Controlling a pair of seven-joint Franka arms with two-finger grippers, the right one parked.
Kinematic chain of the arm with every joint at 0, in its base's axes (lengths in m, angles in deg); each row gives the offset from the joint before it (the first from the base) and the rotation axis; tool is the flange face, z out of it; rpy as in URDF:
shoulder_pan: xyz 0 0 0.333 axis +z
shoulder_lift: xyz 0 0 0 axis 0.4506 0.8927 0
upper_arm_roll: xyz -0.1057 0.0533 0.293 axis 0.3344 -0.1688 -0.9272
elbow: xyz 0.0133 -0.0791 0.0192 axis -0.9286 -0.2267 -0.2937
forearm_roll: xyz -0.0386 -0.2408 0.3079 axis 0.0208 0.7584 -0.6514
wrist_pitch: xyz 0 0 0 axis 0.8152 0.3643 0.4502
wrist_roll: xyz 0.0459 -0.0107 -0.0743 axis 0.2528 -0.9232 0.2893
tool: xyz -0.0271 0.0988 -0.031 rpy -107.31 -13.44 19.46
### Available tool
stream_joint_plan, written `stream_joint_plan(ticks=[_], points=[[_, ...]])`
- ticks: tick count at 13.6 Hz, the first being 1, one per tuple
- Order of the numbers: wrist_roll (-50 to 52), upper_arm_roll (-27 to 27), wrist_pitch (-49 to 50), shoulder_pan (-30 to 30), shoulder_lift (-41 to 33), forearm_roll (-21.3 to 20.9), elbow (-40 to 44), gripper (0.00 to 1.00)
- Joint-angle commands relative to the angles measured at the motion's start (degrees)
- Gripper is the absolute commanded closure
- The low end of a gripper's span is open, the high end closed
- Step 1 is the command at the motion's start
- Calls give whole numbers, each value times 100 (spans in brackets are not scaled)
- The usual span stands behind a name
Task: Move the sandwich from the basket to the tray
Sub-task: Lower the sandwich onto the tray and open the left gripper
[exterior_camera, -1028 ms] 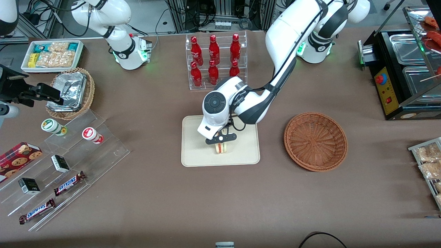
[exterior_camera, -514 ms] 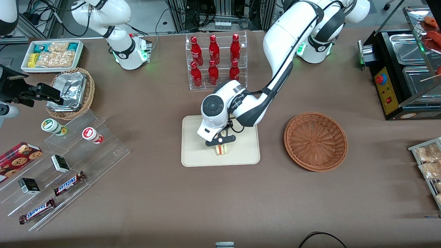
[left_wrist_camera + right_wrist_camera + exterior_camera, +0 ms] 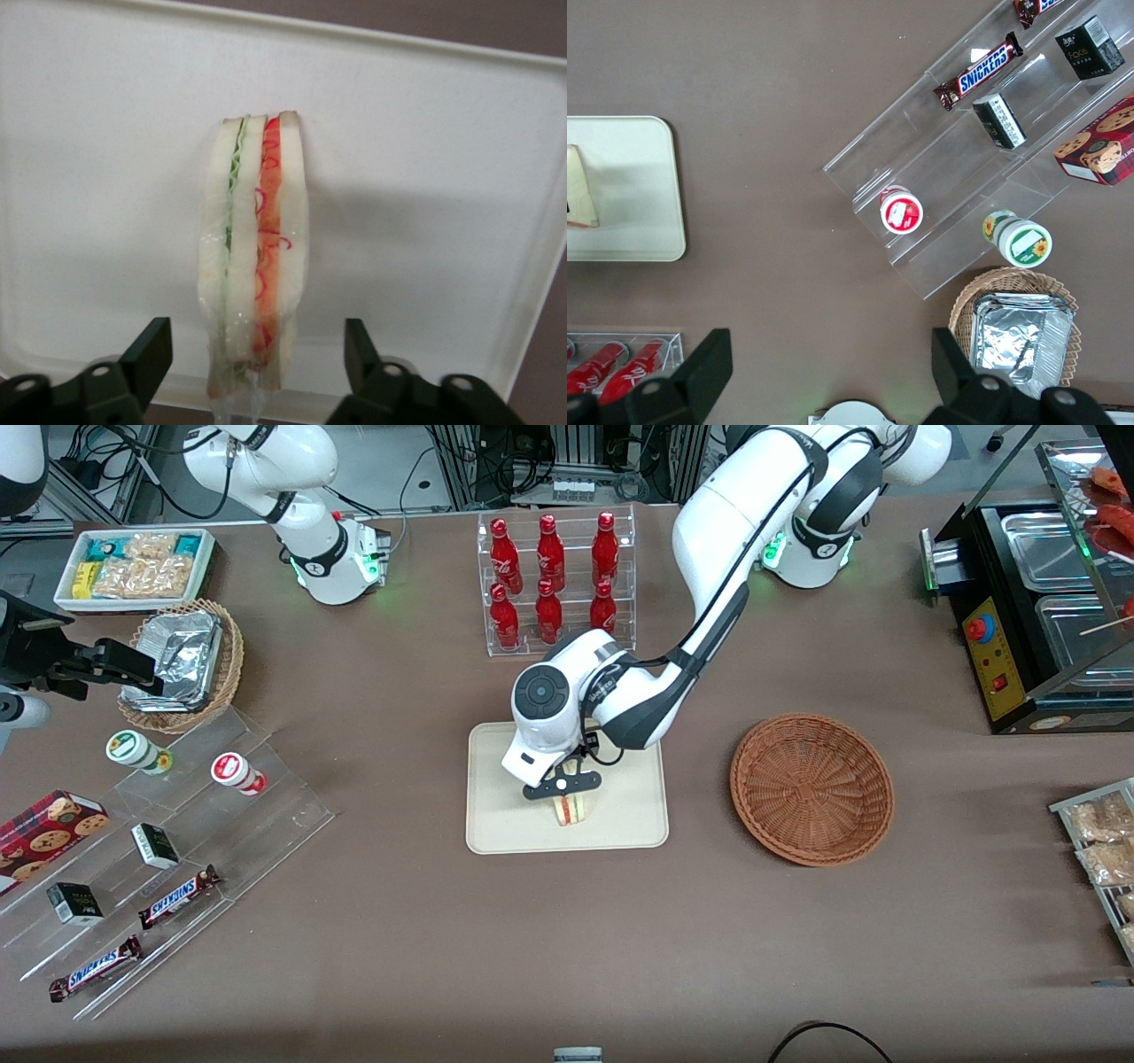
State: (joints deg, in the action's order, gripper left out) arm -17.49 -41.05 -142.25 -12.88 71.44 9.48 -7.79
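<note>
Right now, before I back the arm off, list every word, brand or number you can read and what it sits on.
"SNICKERS": chocolate bar on the clear acrylic steps.
"SNICKERS": two bars in the front view.
Dark small box: print too small to read.
Red bottles: white script unreadable.
Sandwich, tray, basket: no text.
Gripper is open, straddling the sandwich on the tray.

Arm shell: glossy white rounded Franka left arm [image 3: 709, 540] with black joint bands
Wrist: round black cap
Base: green light
Cable: thin black
Gripper [image 3: 252, 376]: black two-finger gripper, matte fingers [image 3: 151, 354]
</note>
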Motion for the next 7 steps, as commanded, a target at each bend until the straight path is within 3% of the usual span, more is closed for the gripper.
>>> stream_joint_plan(ticks=[1, 5, 7], points=[[135, -73, 285, -50, -285, -69, 54, 0], [65, -82, 689, -24, -768, -86, 71, 0], [30, -21, 708, 290, -953, -16, 176, 0]])
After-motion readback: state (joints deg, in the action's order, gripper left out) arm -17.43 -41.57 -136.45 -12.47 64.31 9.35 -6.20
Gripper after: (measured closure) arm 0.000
